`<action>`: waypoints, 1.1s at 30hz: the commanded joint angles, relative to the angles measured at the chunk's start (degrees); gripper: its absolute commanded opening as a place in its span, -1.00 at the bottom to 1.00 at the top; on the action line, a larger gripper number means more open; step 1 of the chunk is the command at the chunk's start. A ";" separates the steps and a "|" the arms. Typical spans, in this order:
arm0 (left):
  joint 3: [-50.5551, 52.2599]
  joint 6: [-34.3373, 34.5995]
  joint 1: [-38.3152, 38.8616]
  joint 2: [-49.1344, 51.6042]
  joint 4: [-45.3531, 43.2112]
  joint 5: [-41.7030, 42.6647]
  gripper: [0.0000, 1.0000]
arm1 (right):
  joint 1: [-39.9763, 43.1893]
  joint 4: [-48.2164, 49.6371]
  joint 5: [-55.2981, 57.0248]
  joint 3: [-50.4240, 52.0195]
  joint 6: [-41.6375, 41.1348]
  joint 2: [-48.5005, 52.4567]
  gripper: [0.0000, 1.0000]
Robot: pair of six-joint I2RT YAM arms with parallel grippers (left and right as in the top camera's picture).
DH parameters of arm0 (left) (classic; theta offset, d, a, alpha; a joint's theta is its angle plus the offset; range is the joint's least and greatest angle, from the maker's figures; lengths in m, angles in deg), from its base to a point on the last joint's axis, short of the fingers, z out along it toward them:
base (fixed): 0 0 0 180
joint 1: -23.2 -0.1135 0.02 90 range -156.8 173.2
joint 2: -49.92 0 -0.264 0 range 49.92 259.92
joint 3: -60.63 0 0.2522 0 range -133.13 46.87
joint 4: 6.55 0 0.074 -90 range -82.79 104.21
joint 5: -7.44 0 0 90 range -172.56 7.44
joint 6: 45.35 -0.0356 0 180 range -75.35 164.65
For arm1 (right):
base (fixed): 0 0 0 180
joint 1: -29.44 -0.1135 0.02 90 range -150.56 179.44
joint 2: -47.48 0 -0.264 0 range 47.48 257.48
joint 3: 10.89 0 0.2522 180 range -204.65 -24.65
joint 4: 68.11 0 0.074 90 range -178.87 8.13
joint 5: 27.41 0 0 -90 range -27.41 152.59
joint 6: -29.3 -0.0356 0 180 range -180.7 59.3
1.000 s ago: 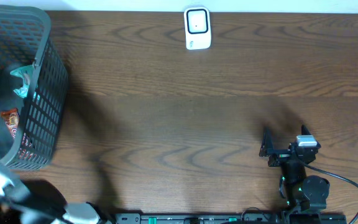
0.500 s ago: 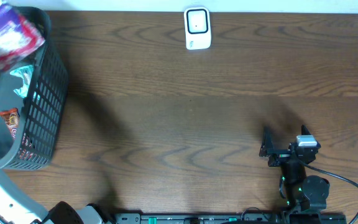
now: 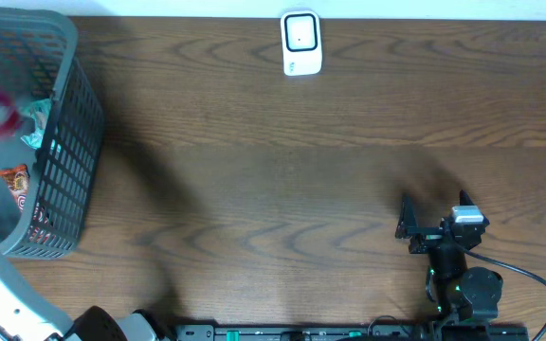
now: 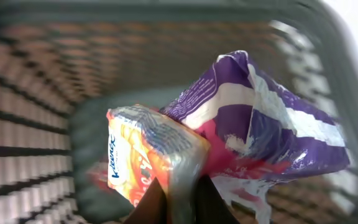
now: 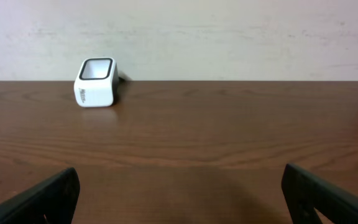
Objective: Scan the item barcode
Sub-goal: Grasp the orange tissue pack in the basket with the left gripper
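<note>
Putting the load back in the basket is the step in hand. In the left wrist view the left end effector (image 4: 182, 199) is pressed together on the wrapper corner of an orange tissue pack (image 4: 148, 158), held over the basket (image 4: 36, 93). A purple bag (image 4: 272, 130) lies against the pack. Whether it is also caught in the pinch, I cannot tell.

From overhead, the basket (image 3: 69, 142) stands at the left edge of the worktop (image 3: 273, 170). The load shows only as a blur over it. The scanner (image 3: 300, 43) sits at the middle of the far edge, well apart from the basket. The right end effector (image 3: 405, 220) rests towards the near right corner, spread wide and empty.

The next move, as I judge it, calls for lowering the pack into the basket and letting go of it there. No barcode shows on the faces in view, so the pack may need rotating.
</note>
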 commanded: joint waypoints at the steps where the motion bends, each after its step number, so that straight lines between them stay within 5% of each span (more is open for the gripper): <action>1: 0.35 0.04 -0.20 2.16 0.55 -12.83 -0.86 | 0.24 -0.26 0.46 0.04 -0.57 -0.37 0.99; 21: 1.11 0.04 -0.17 19.41 13.42 -12.83 -0.85 | 0.24 -0.26 0.46 0.04 -0.57 -0.37 0.99; 33: 1.11 0.04 -0.17 20.48 14.34 -12.83 -0.85 | 0.24 -0.26 0.46 0.04 -0.57 -0.37 0.99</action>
